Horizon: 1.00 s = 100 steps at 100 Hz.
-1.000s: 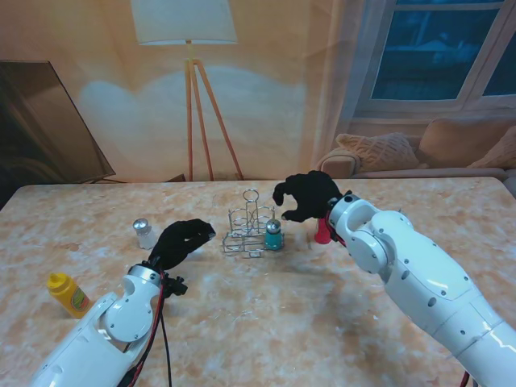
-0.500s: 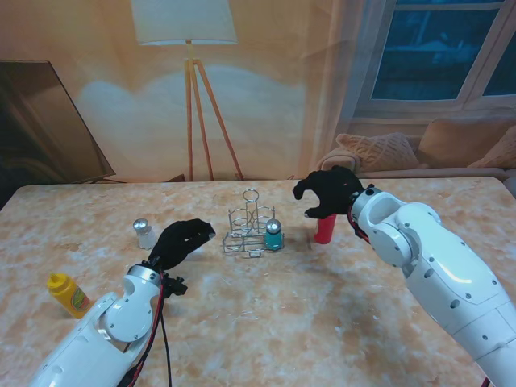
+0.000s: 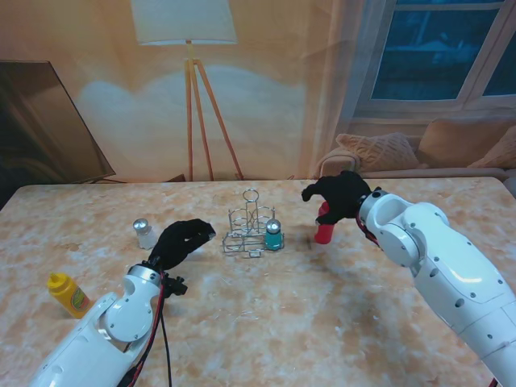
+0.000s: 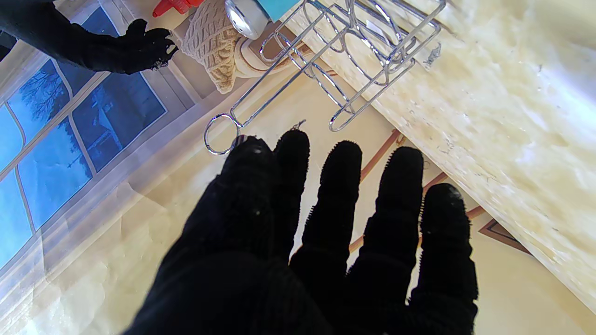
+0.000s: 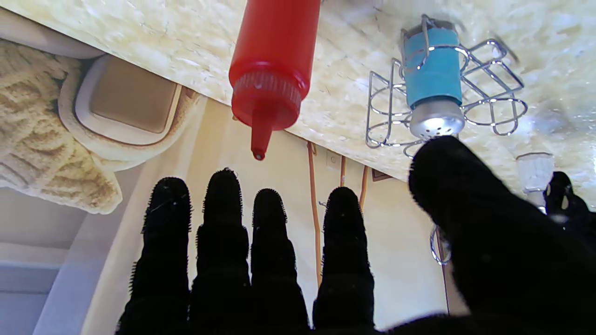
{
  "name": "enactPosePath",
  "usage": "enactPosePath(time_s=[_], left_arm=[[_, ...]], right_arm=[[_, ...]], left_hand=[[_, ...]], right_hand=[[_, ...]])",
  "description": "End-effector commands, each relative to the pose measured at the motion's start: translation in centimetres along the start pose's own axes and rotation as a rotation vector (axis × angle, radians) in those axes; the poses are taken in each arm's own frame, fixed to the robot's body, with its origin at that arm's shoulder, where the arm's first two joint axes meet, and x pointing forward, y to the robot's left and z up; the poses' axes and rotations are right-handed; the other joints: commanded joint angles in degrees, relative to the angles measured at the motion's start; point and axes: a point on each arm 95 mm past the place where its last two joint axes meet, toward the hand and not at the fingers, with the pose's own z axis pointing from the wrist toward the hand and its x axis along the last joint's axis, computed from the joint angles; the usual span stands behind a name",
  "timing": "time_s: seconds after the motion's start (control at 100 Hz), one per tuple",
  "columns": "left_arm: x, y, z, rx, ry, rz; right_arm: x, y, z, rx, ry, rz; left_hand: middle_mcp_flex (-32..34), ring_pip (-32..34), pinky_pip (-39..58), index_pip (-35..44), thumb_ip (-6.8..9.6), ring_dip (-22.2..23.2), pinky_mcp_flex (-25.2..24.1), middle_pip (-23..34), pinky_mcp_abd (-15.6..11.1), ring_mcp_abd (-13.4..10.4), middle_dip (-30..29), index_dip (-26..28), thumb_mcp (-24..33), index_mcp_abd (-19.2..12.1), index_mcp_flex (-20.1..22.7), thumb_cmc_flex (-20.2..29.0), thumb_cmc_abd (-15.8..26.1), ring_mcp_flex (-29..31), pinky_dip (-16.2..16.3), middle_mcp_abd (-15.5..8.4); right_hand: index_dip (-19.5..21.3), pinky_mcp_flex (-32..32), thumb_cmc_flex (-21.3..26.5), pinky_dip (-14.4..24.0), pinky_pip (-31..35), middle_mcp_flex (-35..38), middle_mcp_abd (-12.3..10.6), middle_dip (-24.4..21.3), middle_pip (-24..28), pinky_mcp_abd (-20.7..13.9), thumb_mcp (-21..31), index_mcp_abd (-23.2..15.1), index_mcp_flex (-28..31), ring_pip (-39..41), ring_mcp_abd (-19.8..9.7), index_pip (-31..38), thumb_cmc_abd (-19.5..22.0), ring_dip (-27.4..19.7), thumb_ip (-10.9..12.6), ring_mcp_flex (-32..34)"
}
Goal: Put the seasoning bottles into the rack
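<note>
Right hand (image 3: 340, 196) fingers (image 5: 223, 218) spread, holding nothing, poised above red bottle (image 3: 323, 228); wrist view shows gap between fingertips and nozzle. Since a second ago, hand shifted right, away from wire rack (image 3: 246, 226), now over red bottle. Teal shaker (image 3: 274, 235) sits in rack's right compartment. Left hand (image 3: 182, 240) unchanged, fingers (image 4: 342, 186) loosely extended, empty, just left of rack. White shaker (image 3: 145, 234) and yellow bottle (image 3: 68, 293) stand on counter (image 3: 266, 322), farther left.

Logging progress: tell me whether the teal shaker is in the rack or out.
In. The teal shaker stands upright inside a wire compartment of the rack; the wrist view shows wires around its body.
</note>
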Motion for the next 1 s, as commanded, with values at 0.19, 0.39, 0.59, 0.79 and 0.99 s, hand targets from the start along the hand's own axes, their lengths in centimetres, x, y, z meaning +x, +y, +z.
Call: enactPosePath(time_s=[0.19, 0.39, 0.59, 0.79, 0.99], left_arm=[[0.0, 0.2, 0.0, -0.013, -0.001, 0.0], [0.0, 0.2, 0.0, -0.016, -0.002, -0.001], [0.0, 0.2, 0.0, -0.014, -0.002, -0.002], [0.0, 0.2, 0.0, -0.015, -0.002, -0.001], [0.0, 0.2, 0.0, -0.014, -0.002, -0.001]], right_arm=[[-0.2, -1.3, 0.3, 0.057, -0.01, -0.002], [-0.5, -1.7, 0.6, 0.073, -0.022, -0.014], [-0.9, -2.0, 0.8, 0.089, -0.032, -0.013], [-1.1, -2.4, 1.2, 0.107, -0.04, -0.006], [-1.4, -2.8, 1.6, 0.122, -0.047, -0.003]], left_hand=[[0.11, -0.91, -0.21, -0.08, 0.46, 1.28, -0.38, 0.04, 0.4, 0.18, 0.33, 0.02, -0.96, -0.18, -1.24, 1.97, 0.31, -0.09, 1.13, -0.19], [0.14, -0.91, -0.18, -0.1, 0.46, 1.28, -0.33, 0.05, 0.47, 0.23, 0.34, -0.01, -0.94, -0.18, -1.26, 1.95, 0.32, -0.11, 1.15, -0.17], [0.15, -0.91, -0.21, -0.06, 0.45, 1.28, -0.37, 0.05, 0.43, 0.17, 0.34, 0.01, -0.91, -0.18, -1.22, 1.94, 0.24, -0.09, 1.14, -0.19], [0.13, -0.89, -0.19, -0.04, 0.45, 1.29, -0.34, 0.06, 0.47, 0.22, 0.35, 0.02, -0.87, -0.24, -1.21, 1.89, 0.29, -0.05, 1.15, -0.16], [0.15, -0.88, -0.19, -0.05, 0.43, 1.29, -0.35, 0.06, 0.51, 0.18, 0.35, -0.01, -0.84, -0.23, -1.24, 1.84, 0.29, -0.04, 1.16, -0.17]], right_hand=[[-0.87, -0.39, -1.38, -1.39, 0.53, -1.84, 1.54, -0.42, 0.05, 1.41, 2.48, 1.05, -1.65, -0.47, 1.18, -1.16, -2.47, -0.84, 0.19, 0.36], [-0.73, -0.22, -1.18, -1.55, 0.84, -1.96, 1.53, 0.12, 0.88, 1.45, 3.35, 0.71, -1.81, 0.18, 0.55, -0.69, -3.01, -0.29, -0.01, 0.56], [-0.72, 0.27, -0.98, -1.56, 1.25, -2.03, 1.61, 0.4, 1.2, 1.47, 3.61, 0.11, -2.13, 0.65, 0.44, -0.45, -3.13, 0.09, -0.1, 0.97], [-0.68, 1.12, -0.68, -1.32, 1.84, -1.85, 1.44, 0.86, 1.79, 1.59, 4.02, -0.28, -2.55, 1.28, 0.04, -0.06, -3.56, 0.53, -0.14, 2.16], [-0.49, 2.09, -0.44, -0.93, 2.42, -1.46, 1.38, 1.71, 2.95, 1.35, 4.67, -0.47, -2.38, 2.26, -0.88, 0.75, -4.03, 1.21, -0.23, 3.51]])
